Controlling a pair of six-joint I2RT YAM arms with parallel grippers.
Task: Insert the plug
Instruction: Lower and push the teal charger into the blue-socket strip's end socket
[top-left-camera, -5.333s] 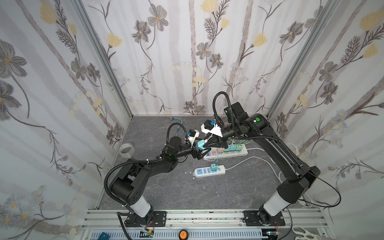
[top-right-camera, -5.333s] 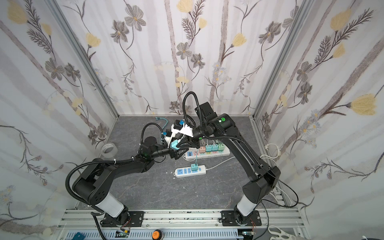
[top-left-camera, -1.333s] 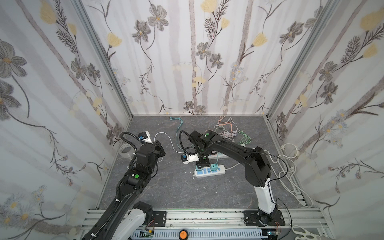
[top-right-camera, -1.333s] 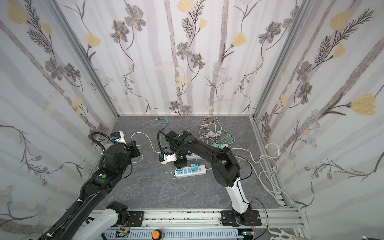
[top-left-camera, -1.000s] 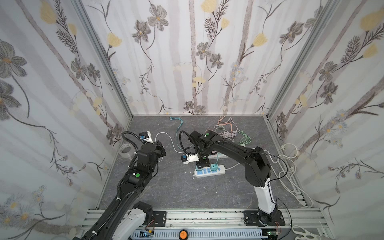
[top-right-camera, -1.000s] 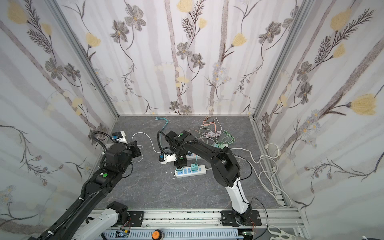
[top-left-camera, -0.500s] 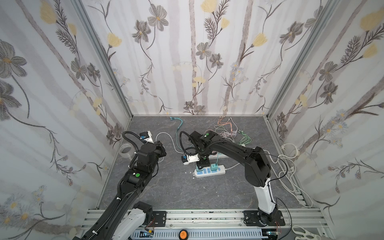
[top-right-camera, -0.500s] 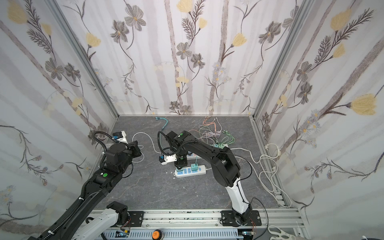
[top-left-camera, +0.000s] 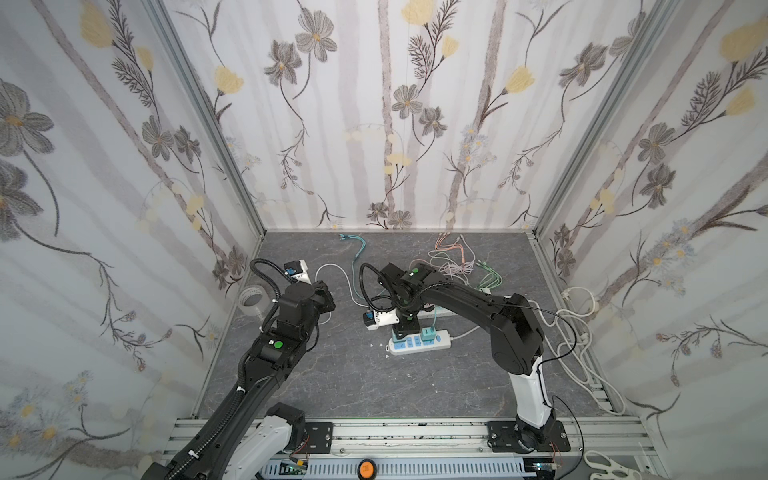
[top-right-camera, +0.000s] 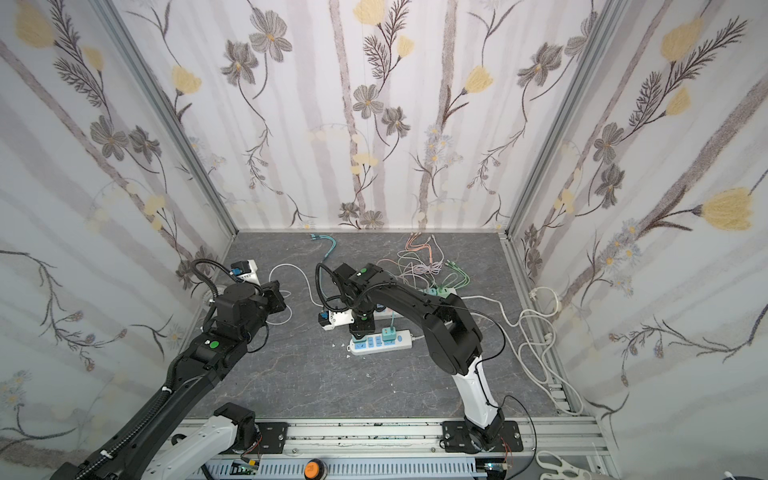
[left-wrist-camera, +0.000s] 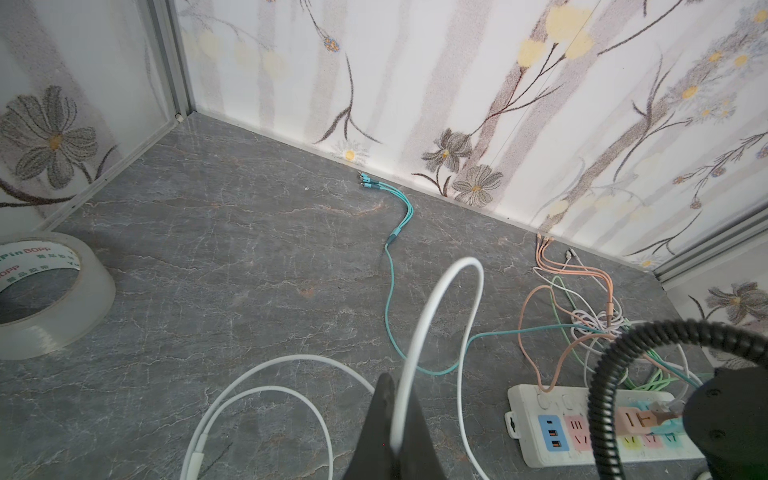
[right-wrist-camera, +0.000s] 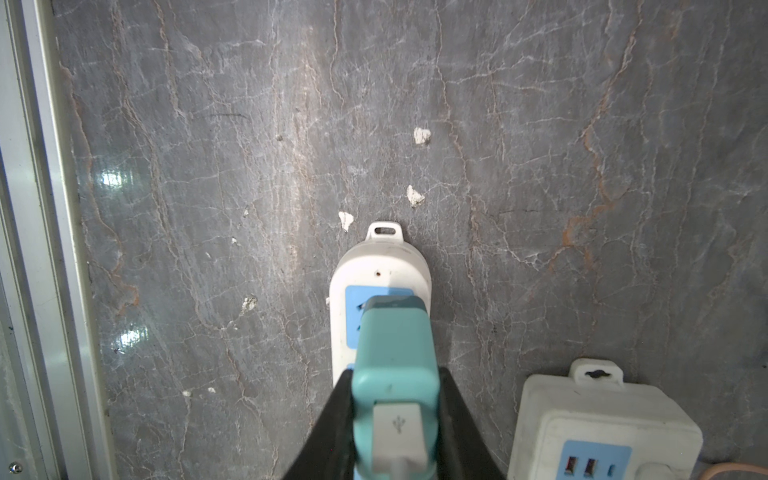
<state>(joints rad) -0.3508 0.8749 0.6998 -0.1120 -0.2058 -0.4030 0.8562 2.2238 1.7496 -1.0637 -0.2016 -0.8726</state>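
Observation:
In the right wrist view my right gripper (right-wrist-camera: 395, 374) is shut on a teal plug (right-wrist-camera: 395, 345) with a white USB cable in its back. The plug's front end lies over the first blue socket of the near white power strip (right-wrist-camera: 380, 262); whether it is seated I cannot tell. In both top views the right gripper (top-left-camera: 402, 328) (top-right-camera: 360, 328) stands over the strip's (top-left-camera: 440, 343) left end and hides most of the plug. Another teal plug (top-left-camera: 427, 333) stands in the strip. My left gripper (left-wrist-camera: 397, 399) (top-left-camera: 326, 299), far left, is shut on a white cable (left-wrist-camera: 436, 299).
A tape roll (left-wrist-camera: 41, 291) (top-left-camera: 251, 297) lies by the left wall. A second strip (left-wrist-camera: 523, 419) (right-wrist-camera: 598, 419) with coloured sockets sits behind the near one, under a tangle of thin cables (top-left-camera: 457, 266). White cords (top-left-camera: 582, 332) lie along the right wall. Small white crumbs (right-wrist-camera: 415, 195) dot the floor.
Some seconds back both grippers met above the strips; since then the left arm has drawn back to the left and the right has come down onto the near strip. The left arm has moved slightly over the last second.

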